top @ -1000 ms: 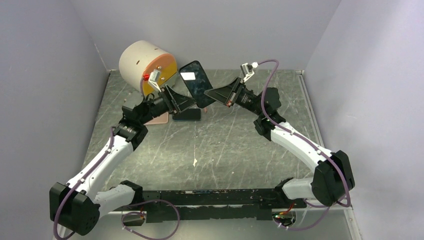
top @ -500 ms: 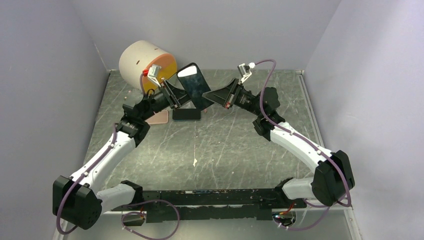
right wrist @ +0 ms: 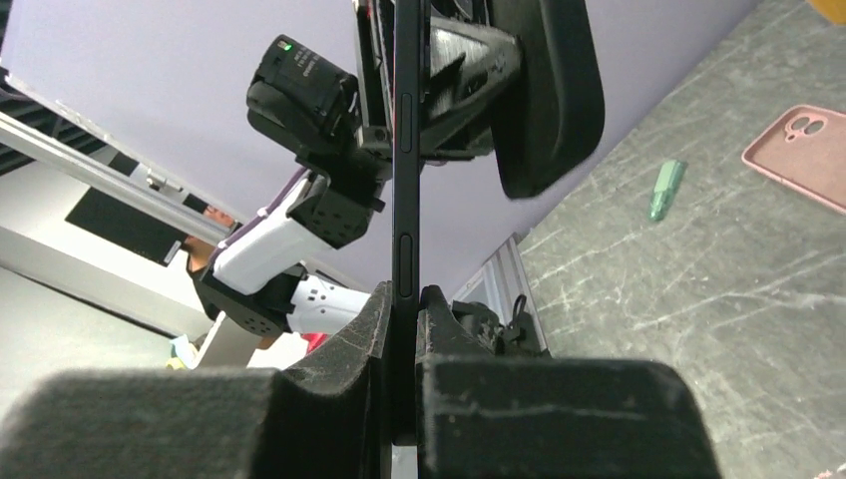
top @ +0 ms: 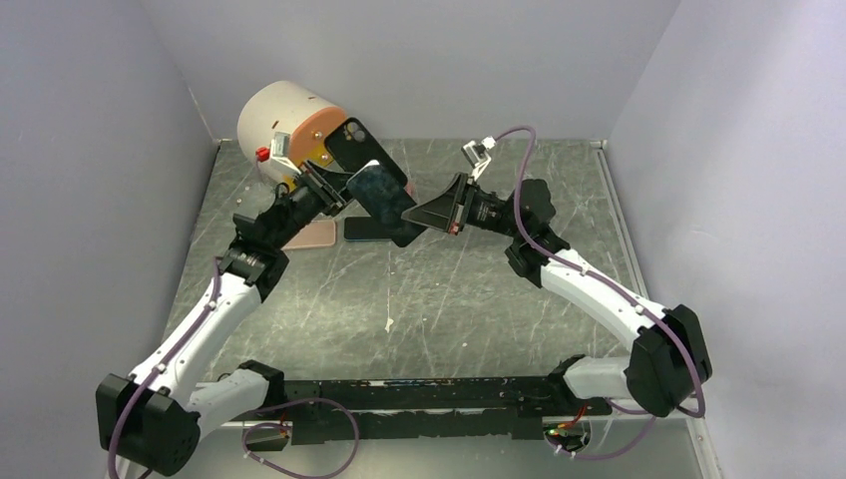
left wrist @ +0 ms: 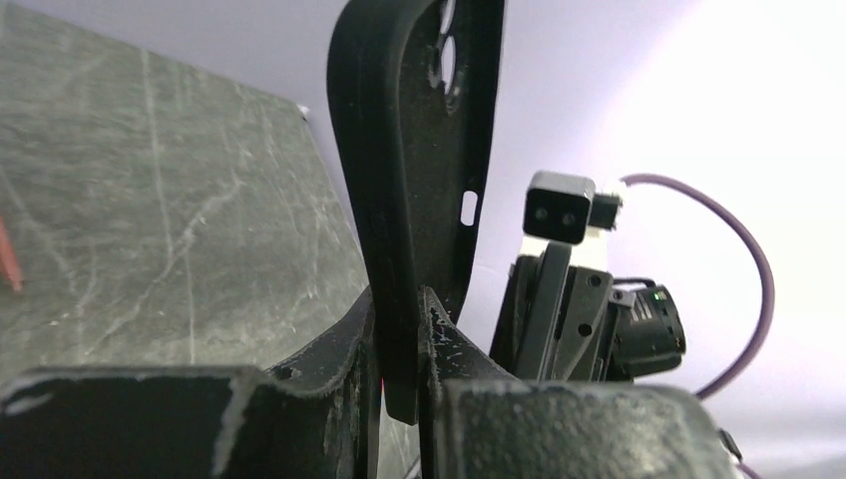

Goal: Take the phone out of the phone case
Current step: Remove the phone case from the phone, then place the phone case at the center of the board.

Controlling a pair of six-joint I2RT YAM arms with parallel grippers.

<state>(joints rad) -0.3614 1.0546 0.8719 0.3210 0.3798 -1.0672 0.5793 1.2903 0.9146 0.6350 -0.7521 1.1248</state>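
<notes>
HIDDEN: phone [right wrist: 407, 150] edge-on in right wrist view, screen unseen; dark slab [top: 371, 230] on table partly under the arms — phone or case unclear | LEFT: left gripper [left wrist: 399, 334] pinched tight on phone case [left wrist: 419, 150] rim, raised at 11 o'clock | RIGHT: right gripper [right wrist: 404, 299] clamped on phone, at the case's 4 o'clock — contact unclear | SURFACE: veined grey-green table [top: 449, 299], pink case [top: 317, 236] flat at 10 o'clock | ROOM: lilac walls [top: 449, 60], white-orange drum [top: 279, 120] at 11

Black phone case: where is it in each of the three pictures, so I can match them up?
Top external: the case is upper left of centre, just above the phone in the picture.
Left wrist: the case is in the centre, standing up from between the near fingers.
Right wrist: the case is at the top, just right of the edge-on phone.
Shared landmark: the marbled table.
</notes>
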